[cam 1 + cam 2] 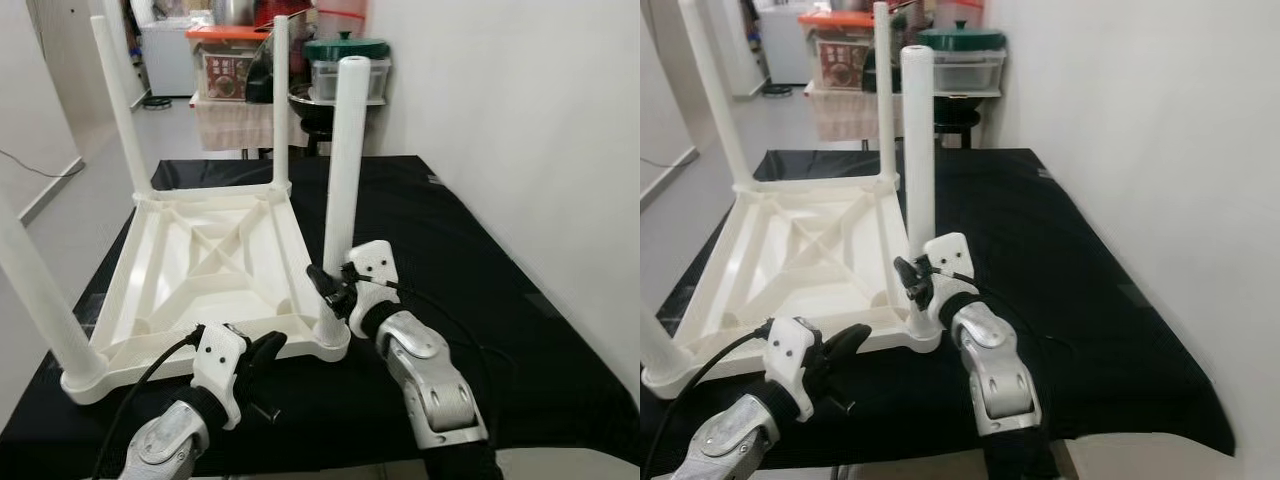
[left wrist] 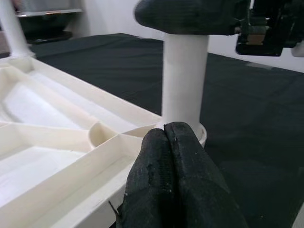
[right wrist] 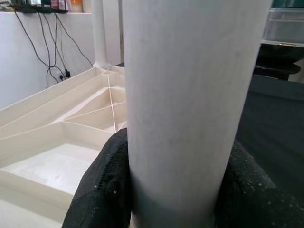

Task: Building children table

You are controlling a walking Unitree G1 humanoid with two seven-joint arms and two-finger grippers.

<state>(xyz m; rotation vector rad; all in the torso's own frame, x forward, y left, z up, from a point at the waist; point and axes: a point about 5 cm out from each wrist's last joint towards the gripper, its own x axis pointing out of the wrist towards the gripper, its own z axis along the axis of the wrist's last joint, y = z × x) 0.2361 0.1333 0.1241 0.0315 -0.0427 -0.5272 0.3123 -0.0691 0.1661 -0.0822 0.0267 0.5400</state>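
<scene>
A white plastic children's table (image 1: 210, 262) lies upside down on a black-covered worktop (image 1: 500, 300), with legs standing up at its corners. My right gripper (image 1: 326, 285) is shut on the near right leg (image 1: 346, 160) low down, just above its socket; in the right wrist view the black fingers (image 3: 102, 190) hug the white leg (image 3: 185, 104) on both sides. My left gripper (image 1: 266, 352) is shut with nothing in it, at the table's front rim near that same corner. Seen from the left wrist, its closed fingertips (image 2: 166, 166) sit right before the leg's socket (image 2: 184, 95).
A white wall runs along the right. Behind the worktop stand a cart with an orange-lidded box (image 1: 228, 60) and a green-lidded pot (image 1: 346, 48). The near left leg (image 1: 40, 300) rises at the left edge. Bare black cloth stretches to the right of the table.
</scene>
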